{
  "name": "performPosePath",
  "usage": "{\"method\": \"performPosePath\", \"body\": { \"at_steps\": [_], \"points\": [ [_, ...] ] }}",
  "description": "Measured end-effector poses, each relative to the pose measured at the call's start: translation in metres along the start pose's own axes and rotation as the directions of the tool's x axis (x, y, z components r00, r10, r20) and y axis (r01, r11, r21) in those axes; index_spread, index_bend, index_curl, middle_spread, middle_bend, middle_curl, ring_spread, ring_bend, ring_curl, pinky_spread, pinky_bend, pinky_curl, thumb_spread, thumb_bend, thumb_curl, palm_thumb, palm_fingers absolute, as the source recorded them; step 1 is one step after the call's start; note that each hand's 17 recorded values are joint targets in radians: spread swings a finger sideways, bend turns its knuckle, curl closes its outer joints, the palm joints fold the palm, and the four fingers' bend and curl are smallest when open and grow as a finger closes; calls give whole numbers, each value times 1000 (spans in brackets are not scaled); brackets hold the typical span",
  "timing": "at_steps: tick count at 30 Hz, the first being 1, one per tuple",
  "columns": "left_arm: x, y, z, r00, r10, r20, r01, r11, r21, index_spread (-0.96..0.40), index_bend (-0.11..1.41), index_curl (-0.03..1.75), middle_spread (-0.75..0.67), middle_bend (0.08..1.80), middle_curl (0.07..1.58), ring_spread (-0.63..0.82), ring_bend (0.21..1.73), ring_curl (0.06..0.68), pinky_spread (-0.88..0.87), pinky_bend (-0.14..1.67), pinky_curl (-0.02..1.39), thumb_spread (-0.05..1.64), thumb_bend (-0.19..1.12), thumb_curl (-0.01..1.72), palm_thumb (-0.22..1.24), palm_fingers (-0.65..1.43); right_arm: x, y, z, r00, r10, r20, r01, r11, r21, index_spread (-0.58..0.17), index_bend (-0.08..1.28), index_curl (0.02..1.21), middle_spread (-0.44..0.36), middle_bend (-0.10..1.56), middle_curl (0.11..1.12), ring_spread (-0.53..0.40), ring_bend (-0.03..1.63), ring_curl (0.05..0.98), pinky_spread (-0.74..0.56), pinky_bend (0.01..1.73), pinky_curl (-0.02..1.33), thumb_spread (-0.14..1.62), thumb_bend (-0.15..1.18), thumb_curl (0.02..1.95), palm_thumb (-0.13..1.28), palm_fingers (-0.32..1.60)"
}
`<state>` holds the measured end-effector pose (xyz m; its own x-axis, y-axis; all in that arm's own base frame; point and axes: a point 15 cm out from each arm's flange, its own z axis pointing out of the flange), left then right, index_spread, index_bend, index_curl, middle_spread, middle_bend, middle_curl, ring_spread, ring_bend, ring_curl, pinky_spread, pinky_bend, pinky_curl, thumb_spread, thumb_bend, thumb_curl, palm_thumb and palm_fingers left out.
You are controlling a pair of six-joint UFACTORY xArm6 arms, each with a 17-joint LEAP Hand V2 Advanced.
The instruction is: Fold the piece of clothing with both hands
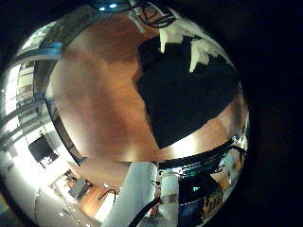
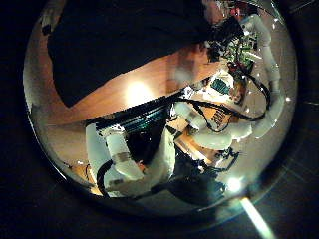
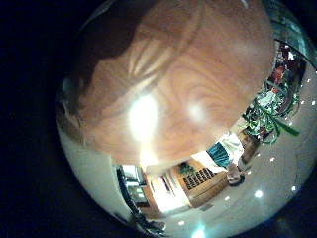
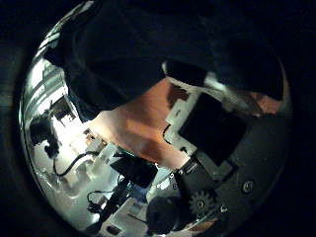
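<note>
Wooden table (image 3: 168,89) fills the palm views, with a dark piece of clothing (image 1: 185,90) lying flat on it. Left hand (image 1: 194,47) shows pale fingers straight over the cloth; right hand (image 4: 212,133) fingers I cannot tell

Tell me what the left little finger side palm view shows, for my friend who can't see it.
A dark piece of clothing lies on a wooden table. Pale fingers of a hand rest at the clothing's edge.
</note>
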<state>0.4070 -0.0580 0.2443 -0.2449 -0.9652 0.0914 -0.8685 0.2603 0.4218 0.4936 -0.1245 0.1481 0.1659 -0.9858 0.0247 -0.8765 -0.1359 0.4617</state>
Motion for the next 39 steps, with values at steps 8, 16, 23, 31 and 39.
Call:
{"method": "performPosePath", "body": {
  "at_steps": [8, 16, 23, 31, 39],
  "points": [
    [15, 18, 17, 999, 36, 7, -36, 999, -26, 6, 184, 395, 258, 175, 320, 227, 738, 265, 293, 402, 423, 1244, -15, 269, 187, 104, 51, 65, 10, 994, 86, 64, -86, 996, -1, -403, 855, 695, -198, 1073, 770, -232, 1270, 591, -241, 1181, 641, 1123, 90, 495, 991, 1143],
    [27, 1, 39, 998, 61, 13, -61, 998, -2, 1, 185, 396, 250, 174, 310, 215, 730, 258, 286, 403, 411, 1252, -10, 267, 203, 125, 110, 110, -2, 977, 189, 104, -195, 979, 56, -373, 955, 818, -192, 1182, 845, -235, 1362, 676, -224, 1254, 768, 1143, 61, 557, 1024, 1013],
    [35, -15, 66, 998, 69, -11, -69, 997, -27, -8, 184, 394, 247, 175, 306, 210, 729, 255, 278, 405, 402, 1255, -14, 264, 210, 130, 109, 128, -30, 981, 169, 92, -179, 977, 113, -364, 980, 879, -187, 1233, 879, -238, 1391, 716, -209, 1274, 850, 1158, 27, 594, 1030, 958],
    [23, -19, 66, 998, 55, -17, -55, 998, -9, -3, 180, 391, 236, 181, 305, 198, 733, 254, 271, 404, 393, 1262, -12, 266, 229, 140, 47, 136, -96, 997, 74, 25, -78, 973, 215, -359, 1003, 924, -182, 1257, 897, -240, 1408, 749, -203, 1274, 924, 1166, -5, 633, 1030, 927],
    [-18, 1, 41, 999, 17, -50, -15, 999, 46, -9, 177, 382, 227, 180, 307, 172, 745, 255, 238, 421, 392, 1265, -13, 265, 232, 151, -98, 120, -149, 994, -104, -41, 111, 953, 282, -352, 1000, 943, -178, 1266, 901, -238, 1399, 766, -213, 1269, 969, 1150, -8, 667, 1032, 949]
  ]
}}
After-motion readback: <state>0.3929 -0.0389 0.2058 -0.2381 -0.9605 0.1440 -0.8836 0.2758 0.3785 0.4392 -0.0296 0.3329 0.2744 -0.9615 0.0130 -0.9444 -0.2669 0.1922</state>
